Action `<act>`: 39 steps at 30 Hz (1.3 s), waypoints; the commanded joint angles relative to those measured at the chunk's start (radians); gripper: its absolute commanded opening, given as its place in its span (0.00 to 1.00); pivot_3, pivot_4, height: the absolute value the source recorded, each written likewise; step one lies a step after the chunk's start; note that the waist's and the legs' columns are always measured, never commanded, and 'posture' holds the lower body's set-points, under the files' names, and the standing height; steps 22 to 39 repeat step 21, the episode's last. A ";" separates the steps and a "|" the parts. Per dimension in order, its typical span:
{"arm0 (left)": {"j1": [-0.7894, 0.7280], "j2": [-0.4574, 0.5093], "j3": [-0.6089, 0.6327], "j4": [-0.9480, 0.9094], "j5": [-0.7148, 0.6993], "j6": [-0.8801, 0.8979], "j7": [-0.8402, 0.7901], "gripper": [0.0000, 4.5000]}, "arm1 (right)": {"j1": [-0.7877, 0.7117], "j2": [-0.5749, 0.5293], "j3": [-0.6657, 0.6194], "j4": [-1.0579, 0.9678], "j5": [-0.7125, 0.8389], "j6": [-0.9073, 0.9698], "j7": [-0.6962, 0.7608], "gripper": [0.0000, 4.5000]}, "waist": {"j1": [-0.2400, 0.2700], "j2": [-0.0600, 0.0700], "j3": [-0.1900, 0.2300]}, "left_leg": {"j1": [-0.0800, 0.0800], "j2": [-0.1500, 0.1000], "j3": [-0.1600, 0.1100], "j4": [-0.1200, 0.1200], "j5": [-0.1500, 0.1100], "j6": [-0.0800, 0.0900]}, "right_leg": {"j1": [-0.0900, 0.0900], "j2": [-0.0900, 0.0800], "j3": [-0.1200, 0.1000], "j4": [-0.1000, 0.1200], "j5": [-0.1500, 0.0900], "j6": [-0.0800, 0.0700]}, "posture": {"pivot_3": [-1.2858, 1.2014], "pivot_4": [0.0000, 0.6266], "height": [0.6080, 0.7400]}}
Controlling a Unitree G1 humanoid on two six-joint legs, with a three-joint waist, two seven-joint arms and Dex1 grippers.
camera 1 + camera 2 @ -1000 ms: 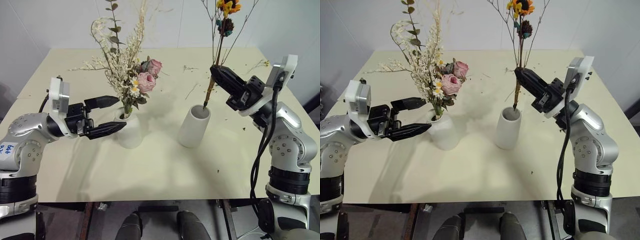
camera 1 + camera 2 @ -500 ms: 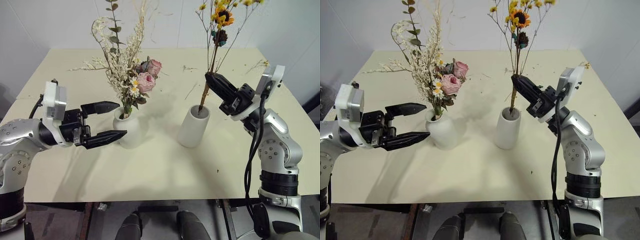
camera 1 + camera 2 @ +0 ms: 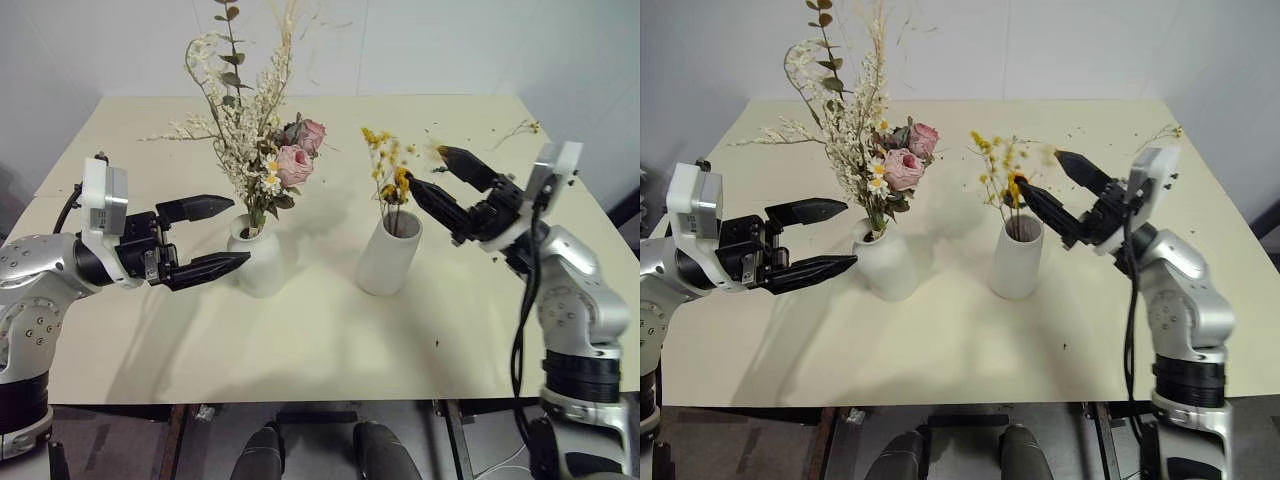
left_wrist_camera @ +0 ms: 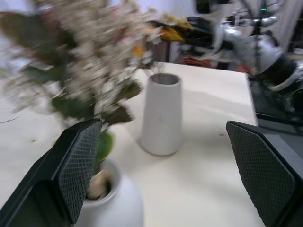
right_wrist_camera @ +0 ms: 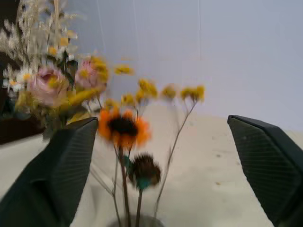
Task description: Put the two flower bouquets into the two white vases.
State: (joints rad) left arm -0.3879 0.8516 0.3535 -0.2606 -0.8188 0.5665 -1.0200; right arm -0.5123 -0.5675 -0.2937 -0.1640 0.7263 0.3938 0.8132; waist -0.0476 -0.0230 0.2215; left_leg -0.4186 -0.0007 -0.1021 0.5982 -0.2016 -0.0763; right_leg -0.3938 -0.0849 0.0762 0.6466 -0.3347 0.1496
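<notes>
Two vases stand on the cream table (image 3: 300, 340), well apart from its edges. Some loose twigs (image 3: 520, 127) and crumbs lie toward the far right corner, at about 1 o'clock from the vases. Nothing stands between the grippers and the vases. The round vase (image 3: 254, 262) holds the rose bunch (image 3: 262, 150); the cylinder vase (image 3: 388, 250), at 3 o'clock from it, holds the small yellow bunch (image 3: 388, 175). The left gripper (image 3: 226, 236) is spread wide, empty, at 9 o'clock of the round vase. The right gripper (image 3: 438, 172) is also wide apart, empty, its fingers close beside the yellow flowers at 3 o'clock.
</notes>
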 commanded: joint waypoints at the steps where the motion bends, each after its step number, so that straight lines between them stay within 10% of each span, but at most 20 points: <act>1: 0.016 0.027 0.047 0.058 0.037 -0.065 -0.044 1.00 | 0.039 -0.128 -0.090 -0.021 0.020 -0.002 0.096 0.99 | 0.007 0.000 0.000 | 0.000 0.000 0.000 -0.001 0.000 0.000 | 0.000 0.000 0.000 -0.001 0.000 0.000 | 0.52 0.24 1.00; 20: -0.095 0.018 -0.001 0.401 0.171 -0.293 -0.207 1.00 | 0.158 -0.421 -0.126 0.426 -0.192 -0.384 0.601 0.99 | 0.015 0.000 0.000 | 0.004 0.001 0.004 -0.001 -0.001 0.001 | 0.003 0.000 0.003 -0.003 0.002 0.000 | 0.52 0.24 1.00; 39: -0.103 0.023 -0.003 0.411 0.176 -0.301 -0.215 1.00 | 0.148 -0.423 -0.117 0.447 -0.205 -0.406 0.614 0.99 | 0.015 0.000 0.000 | 0.004 0.001 0.004 -0.001 -0.001 0.001 | 0.003 0.000 0.003 -0.003 0.002 0.000 | 0.52 0.24 1.00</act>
